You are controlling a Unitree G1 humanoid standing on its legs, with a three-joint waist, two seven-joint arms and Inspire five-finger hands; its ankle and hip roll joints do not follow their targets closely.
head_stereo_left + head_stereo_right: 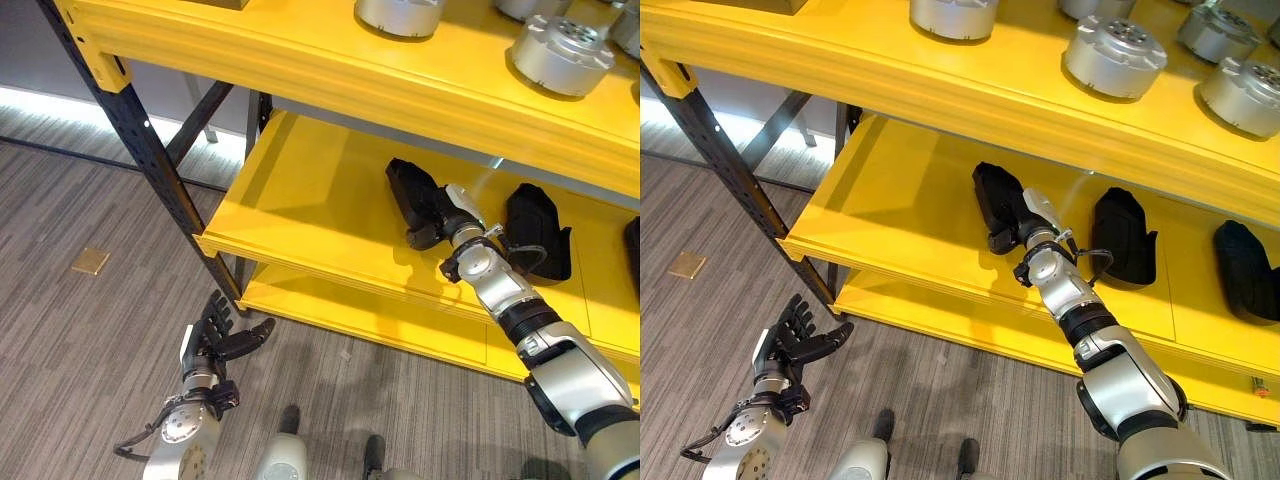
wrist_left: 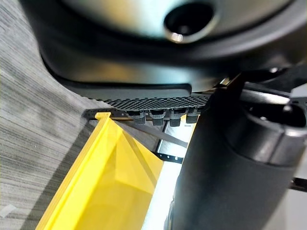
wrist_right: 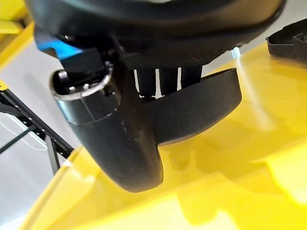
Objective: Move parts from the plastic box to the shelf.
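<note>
On the yellow shelf (image 1: 910, 215), mid-board toward its back edge, the right hand (image 1: 1025, 222) grasps a black part (image 1: 992, 192); the left hand (image 1: 790, 342) hangs low, fingers relaxed.

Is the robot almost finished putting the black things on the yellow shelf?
Partly. Two black parts already lie on the middle shelf, and silver round parts sit on the top shelf. The right hand is on another black part there, its grip hidden. The left hand hangs open. How many remain is unclear.
</note>
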